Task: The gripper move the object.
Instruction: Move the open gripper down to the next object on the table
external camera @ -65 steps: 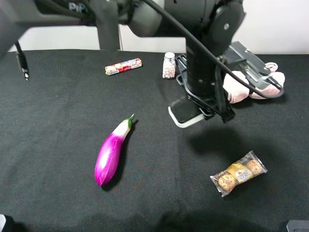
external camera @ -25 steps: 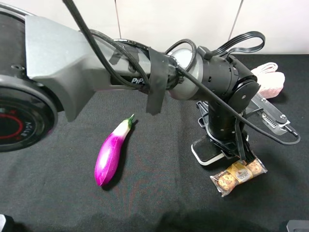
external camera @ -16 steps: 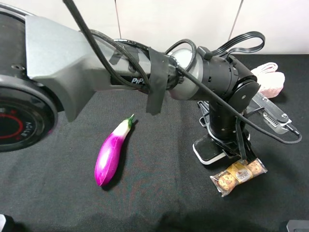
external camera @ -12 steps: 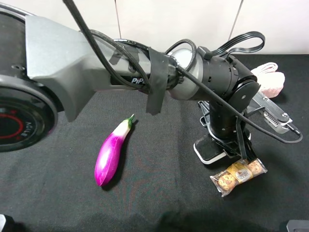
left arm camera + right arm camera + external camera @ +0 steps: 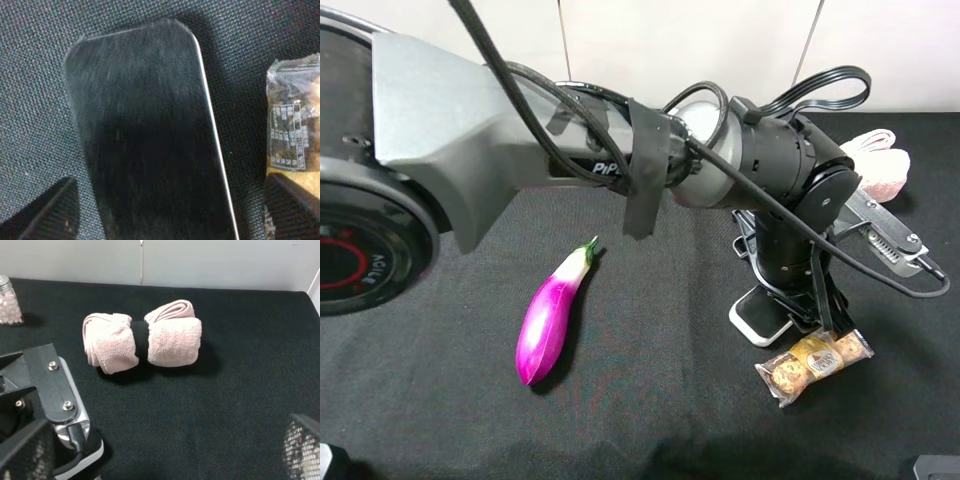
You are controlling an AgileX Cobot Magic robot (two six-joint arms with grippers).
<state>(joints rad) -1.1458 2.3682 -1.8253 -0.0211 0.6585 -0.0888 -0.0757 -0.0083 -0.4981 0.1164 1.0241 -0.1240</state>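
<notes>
You have the left fingers (image 5: 47,210) standing apart on either side of the black block (image 5: 145,140), which lies flat on the counter (image 5: 30,100) just beside the snack packet (image 5: 292,125).

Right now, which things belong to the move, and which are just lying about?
In the job: left tool; black-and-white block under it.
Lying about: eggplant; snack packet beside the block; pink rolled towels; small jar.
</notes>
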